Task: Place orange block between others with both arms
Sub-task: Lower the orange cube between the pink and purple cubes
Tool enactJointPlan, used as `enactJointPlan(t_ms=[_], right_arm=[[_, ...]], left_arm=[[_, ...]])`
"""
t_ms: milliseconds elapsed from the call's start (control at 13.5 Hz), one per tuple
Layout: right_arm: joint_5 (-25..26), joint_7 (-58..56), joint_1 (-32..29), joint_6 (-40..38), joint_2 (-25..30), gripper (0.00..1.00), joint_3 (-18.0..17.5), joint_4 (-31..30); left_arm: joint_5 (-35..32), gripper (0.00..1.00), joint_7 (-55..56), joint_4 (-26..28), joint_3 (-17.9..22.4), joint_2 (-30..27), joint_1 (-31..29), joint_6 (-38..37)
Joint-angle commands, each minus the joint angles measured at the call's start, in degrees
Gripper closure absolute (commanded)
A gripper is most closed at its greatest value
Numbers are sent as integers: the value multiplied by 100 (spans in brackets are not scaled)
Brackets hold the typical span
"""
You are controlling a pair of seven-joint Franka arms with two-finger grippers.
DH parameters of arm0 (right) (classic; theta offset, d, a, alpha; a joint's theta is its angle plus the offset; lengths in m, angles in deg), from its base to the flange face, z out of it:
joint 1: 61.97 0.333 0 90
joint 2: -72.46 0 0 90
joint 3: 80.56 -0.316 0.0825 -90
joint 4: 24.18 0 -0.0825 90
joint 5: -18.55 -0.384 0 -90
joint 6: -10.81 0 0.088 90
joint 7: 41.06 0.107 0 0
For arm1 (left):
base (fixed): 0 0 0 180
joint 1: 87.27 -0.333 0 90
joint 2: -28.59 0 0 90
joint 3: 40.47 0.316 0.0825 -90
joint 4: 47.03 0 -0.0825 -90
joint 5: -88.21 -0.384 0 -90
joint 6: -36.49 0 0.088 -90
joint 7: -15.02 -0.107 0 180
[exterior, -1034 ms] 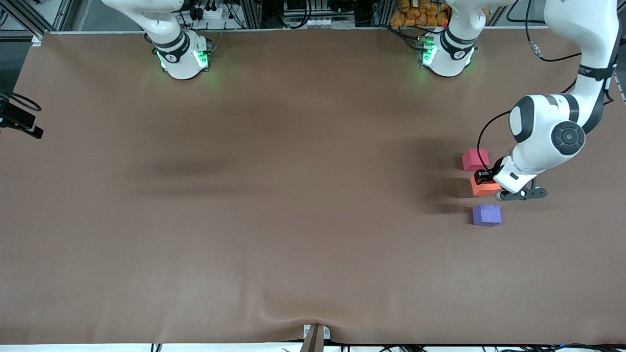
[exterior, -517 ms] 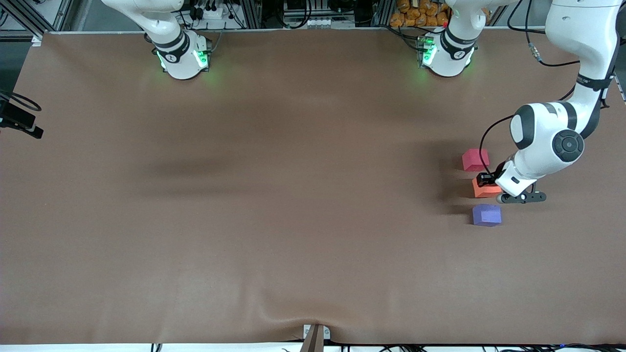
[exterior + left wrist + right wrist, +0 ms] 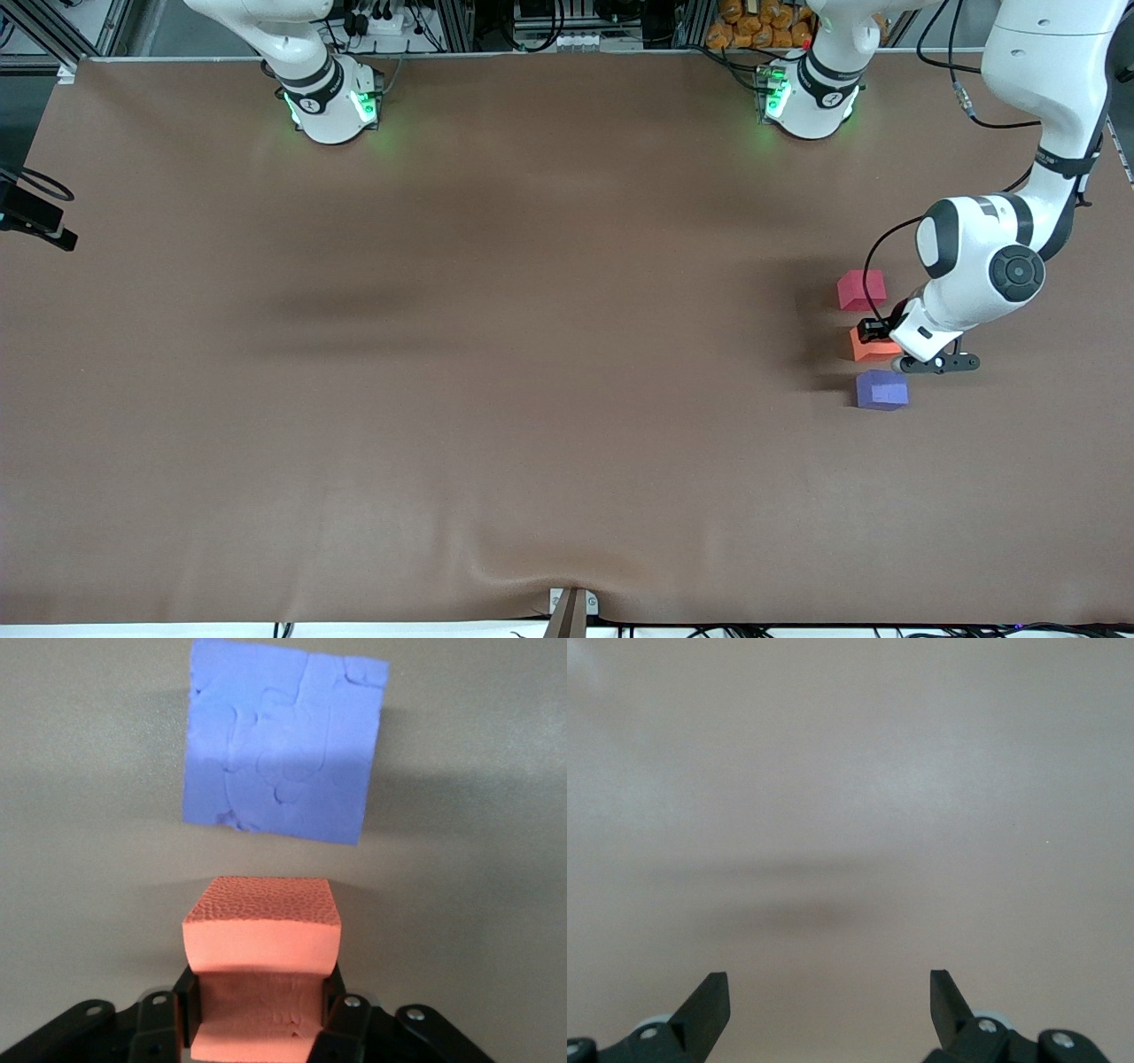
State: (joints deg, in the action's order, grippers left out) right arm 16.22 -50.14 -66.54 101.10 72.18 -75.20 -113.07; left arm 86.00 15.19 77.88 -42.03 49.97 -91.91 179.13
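Left wrist view shows my left gripper [image 3: 257, 1014] clamped on the orange block [image 3: 873, 346], seemingly between the red cube [image 3: 861, 290] and purple cube [image 3: 881, 390]; releasing crooked could nudge purple. Right gripper [image 3: 828, 1010] waits, spread.

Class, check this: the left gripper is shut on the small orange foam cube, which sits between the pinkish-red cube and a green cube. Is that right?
Not quite. The left gripper is shut on the small orange foam cube, between the pinkish-red cube and a purple-blue cube, not a green one. The front view shows this.
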Motion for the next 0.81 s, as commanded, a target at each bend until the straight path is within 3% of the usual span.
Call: enactJointPlan(t_ms=[0, 369, 738], right_arm=[[-13, 11, -88, -37, 55, 0, -62, 39], [-22, 11, -88, -37, 55, 0, -62, 39], [-22, 11, -88, -37, 55, 0, -53, 39]], left_arm=[[-121, 0, 106, -124, -54, -2, -19, 36], [-51, 0, 80, -1115, -116, -90, -19, -1271], [-51, 0, 431, -1960, -423, -327, -10, -2213]])
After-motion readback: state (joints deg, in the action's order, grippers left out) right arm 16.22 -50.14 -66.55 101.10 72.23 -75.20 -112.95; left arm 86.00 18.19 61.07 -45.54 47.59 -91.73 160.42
